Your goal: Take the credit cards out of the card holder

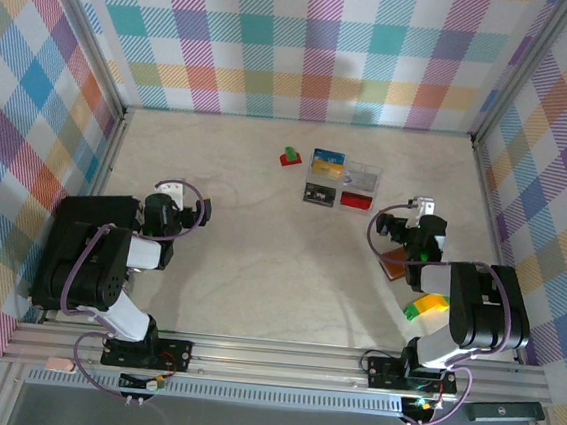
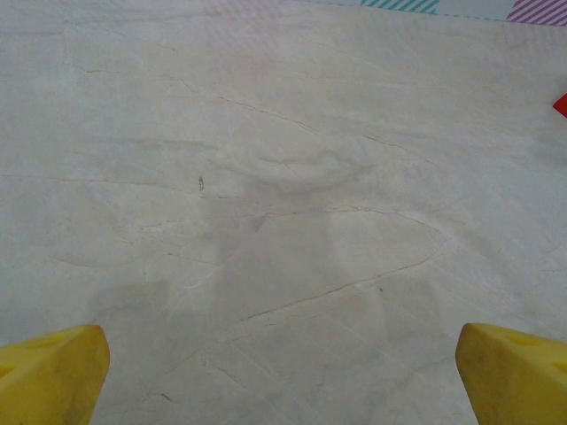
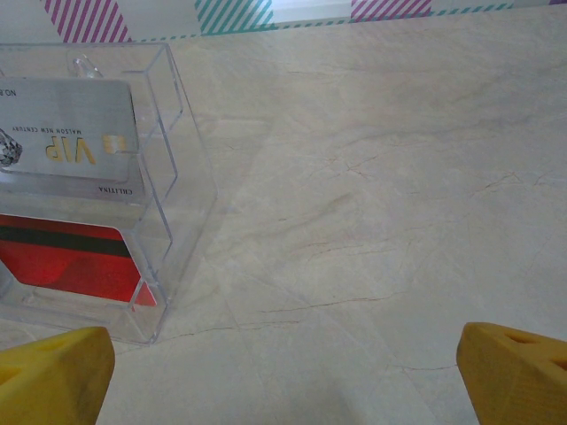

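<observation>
My right gripper [image 3: 283,381] stands wide open and empty, and so does my left gripper [image 2: 283,381] over bare table [image 2: 266,177]; the wallet [image 1: 395,265] lies partly under my right wrist, back toward my base from the fingers and well apart from the left arm, so I judge the right must draw back to reach it. The top view gives the wallet, its long axis hidden by my arm; the right wrist view gives the clear box [image 3: 106,177] ahead and left.

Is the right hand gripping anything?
No, the right hand is open, its yellow fingers wide apart with bare table between them.
</observation>
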